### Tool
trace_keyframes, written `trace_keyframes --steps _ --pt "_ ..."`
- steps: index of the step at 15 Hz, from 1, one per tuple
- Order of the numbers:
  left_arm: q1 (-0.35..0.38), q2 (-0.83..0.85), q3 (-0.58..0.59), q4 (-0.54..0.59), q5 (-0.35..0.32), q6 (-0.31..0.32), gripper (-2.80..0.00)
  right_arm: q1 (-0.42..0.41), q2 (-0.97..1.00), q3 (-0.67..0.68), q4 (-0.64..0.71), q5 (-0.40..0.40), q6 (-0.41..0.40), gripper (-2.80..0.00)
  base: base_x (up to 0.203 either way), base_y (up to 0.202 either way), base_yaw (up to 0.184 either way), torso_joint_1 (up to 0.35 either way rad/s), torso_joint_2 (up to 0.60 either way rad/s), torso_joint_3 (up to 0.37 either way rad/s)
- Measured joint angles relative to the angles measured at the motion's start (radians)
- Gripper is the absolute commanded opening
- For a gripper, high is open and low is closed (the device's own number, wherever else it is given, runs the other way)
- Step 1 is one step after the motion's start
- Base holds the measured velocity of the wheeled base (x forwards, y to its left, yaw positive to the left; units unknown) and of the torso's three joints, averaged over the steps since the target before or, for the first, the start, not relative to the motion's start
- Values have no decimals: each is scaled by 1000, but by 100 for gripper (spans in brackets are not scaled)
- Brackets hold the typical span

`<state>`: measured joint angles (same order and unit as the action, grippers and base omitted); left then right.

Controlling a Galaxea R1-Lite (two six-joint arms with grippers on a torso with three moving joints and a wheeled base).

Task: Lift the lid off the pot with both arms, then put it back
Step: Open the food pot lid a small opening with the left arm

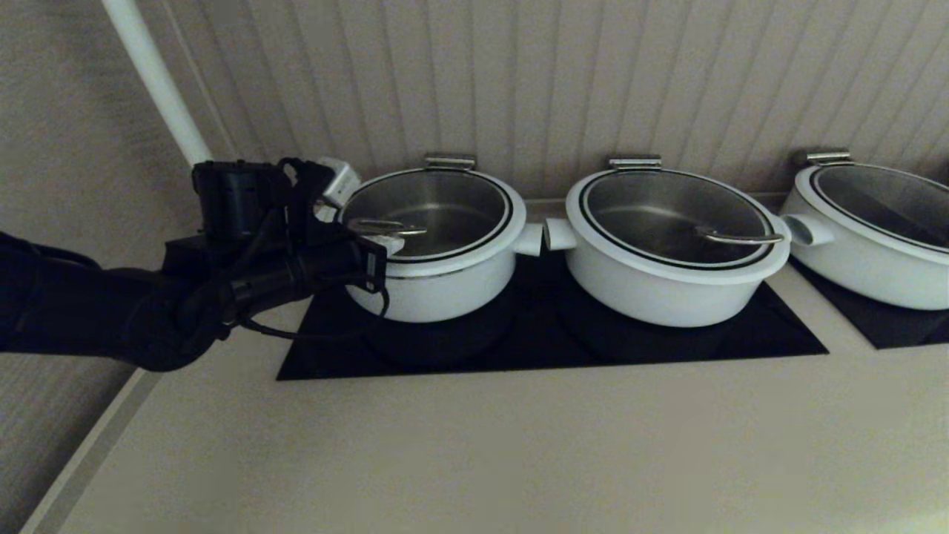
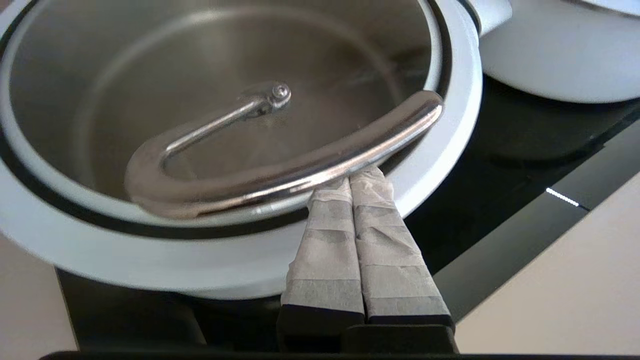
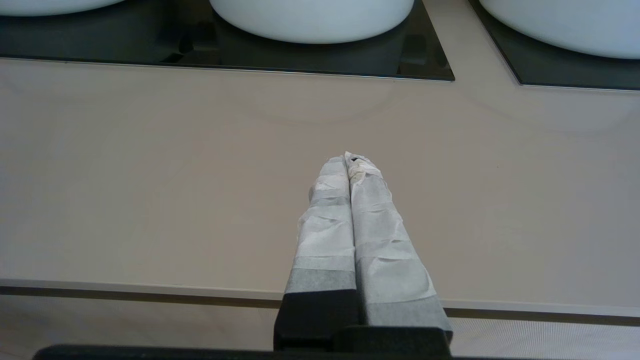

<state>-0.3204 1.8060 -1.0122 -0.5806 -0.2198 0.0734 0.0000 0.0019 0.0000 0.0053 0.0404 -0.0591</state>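
Already the left gripper (image 2: 350, 177), fingers pressed together, sat tucked beneath the lid (image 1: 430, 215) handle (image 2: 280, 175) at centre frame (right gripper (image 3: 350, 160), likewise closed, idled well off).

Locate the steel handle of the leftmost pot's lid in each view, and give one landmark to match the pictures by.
Head view: the steel handle lies over the lid's left part, at the left gripper.
Left wrist view: the handle arches across the middle, just beyond the shut fingers.
Right wrist view: not in it.
Shared landmark: the black cooktop.
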Motion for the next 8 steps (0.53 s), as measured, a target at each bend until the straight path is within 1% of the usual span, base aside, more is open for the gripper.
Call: trace_keyframes --steps 5,7,8 --pt "0 28 -61 1 0 -1 -280 0 0 0 -1 1 -7 -280 0 0 0 0 0 0" --pt "0 33 -83 0 0 -10 -280 0 0 0 0 3 -36 -280 0 0 0 0 0 0" --pt "0 34 -95 1 1 -24 -280 0 0 0 0 6 -55 -280 0 0 0 0 0 0"
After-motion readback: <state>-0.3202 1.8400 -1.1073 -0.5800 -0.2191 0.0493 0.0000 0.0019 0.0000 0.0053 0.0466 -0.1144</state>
